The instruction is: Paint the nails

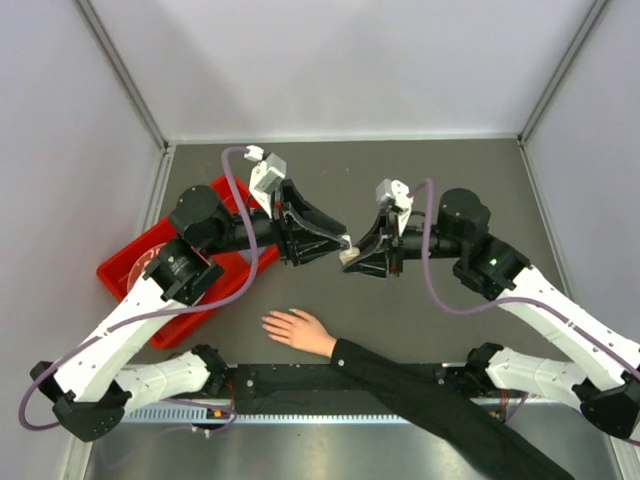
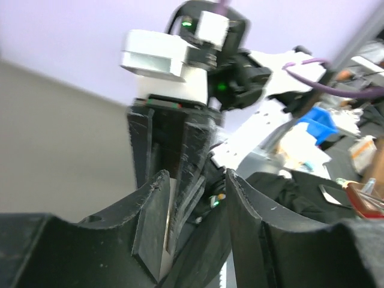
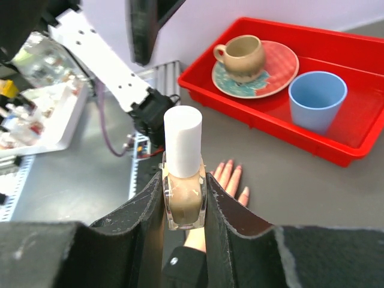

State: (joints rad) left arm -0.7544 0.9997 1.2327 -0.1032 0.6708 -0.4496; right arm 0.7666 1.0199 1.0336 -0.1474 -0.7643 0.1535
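Note:
A flesh-toned hand in a black sleeve lies flat on the dark mat, fingers pointing left. Its pale nails also show in the right wrist view, below the gripper. My right gripper is shut on a small bottle of tan polish with a white cap, held in the air above the mat. My left gripper faces it tip to tip, just off the cap. Its jaws stand open. A white sliver shows by its left finger.
A red tray sits at the left of the mat. It holds a tan cup on a patterned saucer and a blue cup. Grey walls close in the back and sides.

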